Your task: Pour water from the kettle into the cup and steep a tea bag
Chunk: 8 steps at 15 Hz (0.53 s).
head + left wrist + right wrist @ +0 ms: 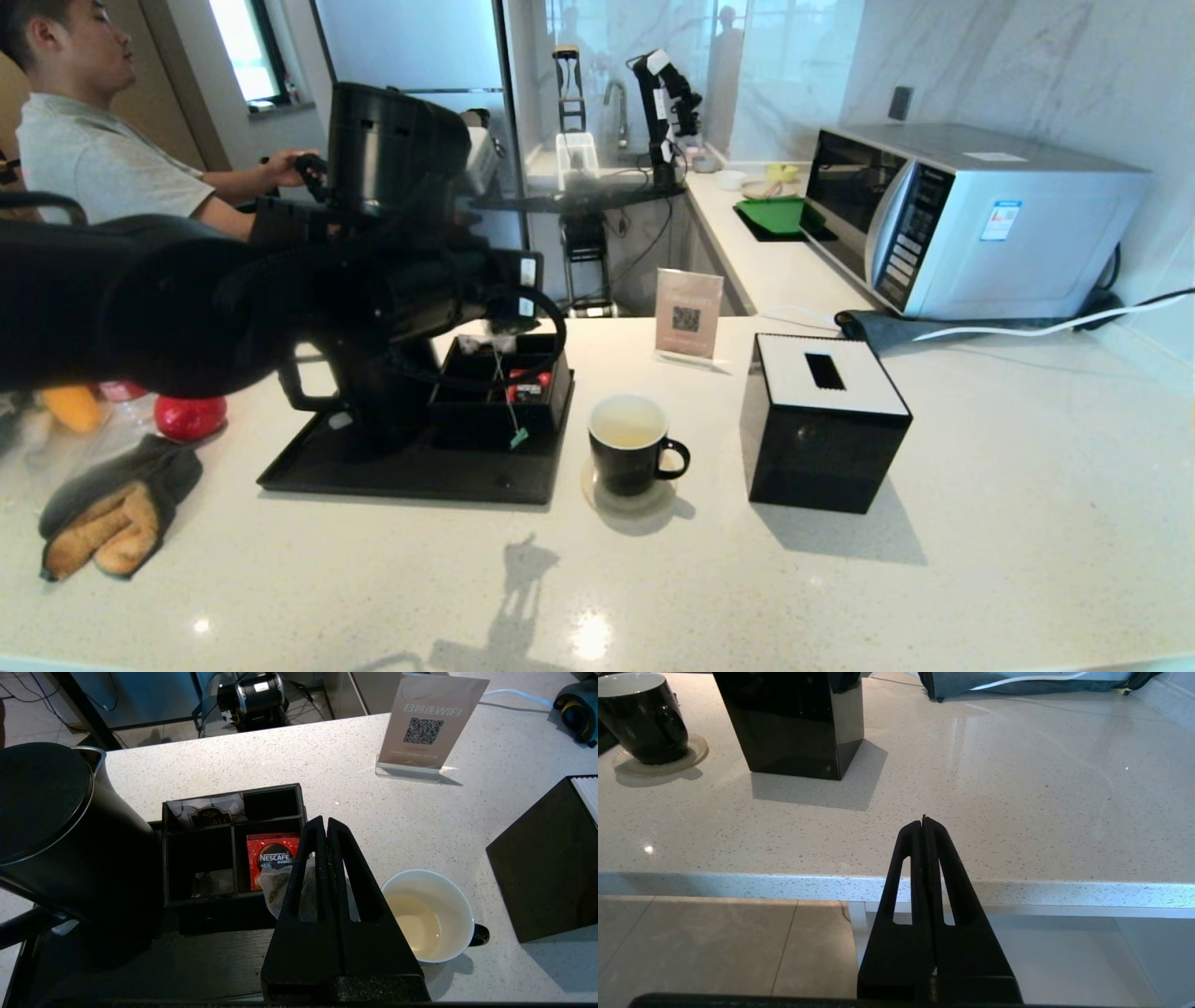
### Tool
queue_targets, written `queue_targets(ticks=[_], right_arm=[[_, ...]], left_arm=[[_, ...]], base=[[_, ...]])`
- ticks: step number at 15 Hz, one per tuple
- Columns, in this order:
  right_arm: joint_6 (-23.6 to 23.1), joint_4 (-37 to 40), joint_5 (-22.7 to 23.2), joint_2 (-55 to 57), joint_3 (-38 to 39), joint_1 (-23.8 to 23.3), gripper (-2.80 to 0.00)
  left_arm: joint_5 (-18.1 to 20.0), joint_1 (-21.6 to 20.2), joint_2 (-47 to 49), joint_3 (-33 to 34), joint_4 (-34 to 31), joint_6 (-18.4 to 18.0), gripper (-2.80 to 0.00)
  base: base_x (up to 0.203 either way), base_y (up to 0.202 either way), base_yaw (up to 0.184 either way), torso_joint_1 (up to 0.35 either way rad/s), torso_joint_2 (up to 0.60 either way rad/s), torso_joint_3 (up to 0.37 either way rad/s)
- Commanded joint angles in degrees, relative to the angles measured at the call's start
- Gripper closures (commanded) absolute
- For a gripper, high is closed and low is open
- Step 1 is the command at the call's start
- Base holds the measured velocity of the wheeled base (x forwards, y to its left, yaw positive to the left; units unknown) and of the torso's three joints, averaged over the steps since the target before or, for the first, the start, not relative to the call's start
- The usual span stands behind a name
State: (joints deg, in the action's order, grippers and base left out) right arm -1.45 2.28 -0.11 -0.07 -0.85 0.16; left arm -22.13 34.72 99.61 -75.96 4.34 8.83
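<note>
My left gripper (pixel 325 822) hangs above the black tray, shut on the tea bag (pixel 275 887). The mesh pouch shows under its fingers, and its string ends in a green tag (pixel 516 437). Just right of the gripper stands the cup (pixel 630 453) (pixel 427 914) on a coaster, holding pale yellowish water (pixel 416 921). The kettle (pixel 56 826) stands on the tray's left; in the head view my left arm hides most of its body (pixel 378 397). My right gripper (pixel 923 820) is shut on nothing, low in front of the counter's front edge and out of the head view.
On the tray (pixel 411 471), a black compartment box (pixel 499 387) holds a red packet (pixel 273 858). A black tissue box (pixel 822 425) stands right of the cup. Behind are a QR sign (pixel 688 315) and a microwave (pixel 971 215). A glove (pixel 112 509) and red and orange-yellow fruit-like things lie far left.
</note>
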Motion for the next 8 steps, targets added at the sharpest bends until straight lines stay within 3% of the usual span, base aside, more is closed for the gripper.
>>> queue_targets(ticks=[1, 5, 8], right_arm=[[-1.2, 0.1, 0.3, 0.1, 0.1, 0.0, 0.00], [-1.2, 0.7, 0.8, 1.2, -2.1, 0.1, 0.00], [-1.1, -1.5, 3.2, 9.2, -5.8, 0.4, 0.00]], left_arm=[[-0.1, 0.0, 0.1, 0.0, 0.1, 0.1, 0.00], [0.0, 0.1, 0.1, -0.1, 0.1, 0.1, 0.00], [-0.1, 0.1, -0.1, -0.1, 0.1, 0.1, 0.00]], base=[[0.000, 0.000, 0.000, 0.000, 0.00, 0.000], [0.000, 0.000, 0.000, 0.000, 0.00, 0.000], [0.000, 0.000, 0.000, 0.000, 0.00, 0.000]])
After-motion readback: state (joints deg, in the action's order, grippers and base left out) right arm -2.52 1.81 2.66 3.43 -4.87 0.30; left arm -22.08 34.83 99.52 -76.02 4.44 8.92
